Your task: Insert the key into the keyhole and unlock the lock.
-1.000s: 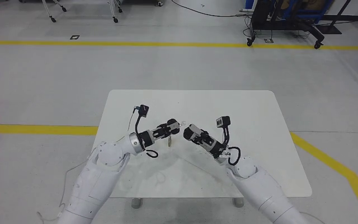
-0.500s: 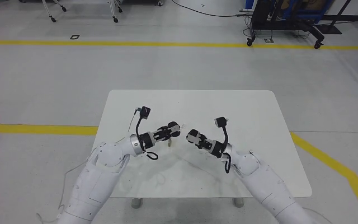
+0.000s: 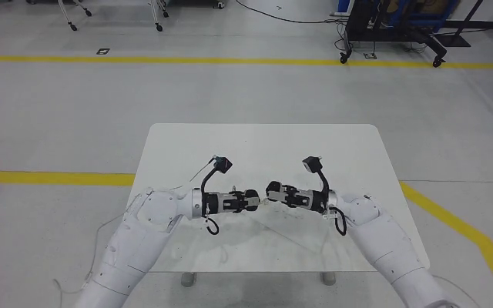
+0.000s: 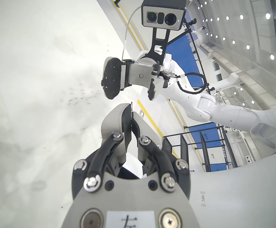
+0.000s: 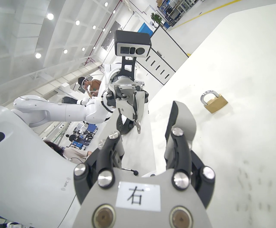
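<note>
Nearby, faint scuff marks [image 5: 248, 172] on table [image 3: 347, 146]; yellow floor lines [image 3: 231, 59] beyond far edge. Over table middle, toward front edge, left gripper [image 3: 256, 199] and right gripper [image 3: 269, 190] face tip to tip, almost meeting. Count: one key [image 5: 137, 126], one padlock [image 5: 214, 101], two grippers. Left fingers pinched tight on key, which juts from fingertips just beside right gripper. Right fingers spread wide, empty. Padlock stands upright on table, apart from both grippers, in from edge; which edge, cannot tell.

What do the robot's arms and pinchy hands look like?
Smooth white arms. The left gripper and right gripper are grey metal with black links, black rubbery pads, silver screws and a white sticker. A black cable and small camera sit at each wrist.
</note>
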You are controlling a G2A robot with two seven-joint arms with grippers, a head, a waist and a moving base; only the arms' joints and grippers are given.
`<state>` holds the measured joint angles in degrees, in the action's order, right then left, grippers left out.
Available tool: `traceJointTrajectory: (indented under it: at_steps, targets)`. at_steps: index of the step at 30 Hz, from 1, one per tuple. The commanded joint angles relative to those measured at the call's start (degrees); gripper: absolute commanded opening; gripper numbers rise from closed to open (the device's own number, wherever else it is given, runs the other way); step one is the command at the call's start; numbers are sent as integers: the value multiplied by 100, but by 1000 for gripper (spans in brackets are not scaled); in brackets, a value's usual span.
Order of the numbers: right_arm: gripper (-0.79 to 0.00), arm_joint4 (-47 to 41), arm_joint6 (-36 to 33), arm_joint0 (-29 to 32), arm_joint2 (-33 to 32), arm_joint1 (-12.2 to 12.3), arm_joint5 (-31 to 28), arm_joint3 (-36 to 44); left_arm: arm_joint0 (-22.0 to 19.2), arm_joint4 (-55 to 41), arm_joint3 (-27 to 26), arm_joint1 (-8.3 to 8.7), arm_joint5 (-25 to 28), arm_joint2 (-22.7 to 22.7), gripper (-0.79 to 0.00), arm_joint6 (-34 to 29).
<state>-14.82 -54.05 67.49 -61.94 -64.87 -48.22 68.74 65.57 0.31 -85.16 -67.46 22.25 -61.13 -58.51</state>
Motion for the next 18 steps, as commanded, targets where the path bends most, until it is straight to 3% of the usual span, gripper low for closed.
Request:
traceJointTrajectory:
  at_steps: [1, 5, 13, 16, 18]
  targets:
    - [-468, -53, -85, -14, 32, 5, 29, -41, -2, 159, -20, 14, 16, -14, -785, 78]
    - [-542, -224, -164, -37, 71, 9, 27, -88, 21, 191, -56, 30, 19, -6, -785, 126]
    - [-548, -249, -296, -81, 179, 28, 96, -136, 21, 271, -87, 45, 33, 78, -785, 226]
    - [-628, -269, -316, -85, 213, 31, 115, -130, 6, 316, -84, 49, 38, 116, -785, 239]
    - [-640, -277, -320, -86, 232, 36, 119, -106, -3, 352, -73, 52, 25, 143, -785, 260]
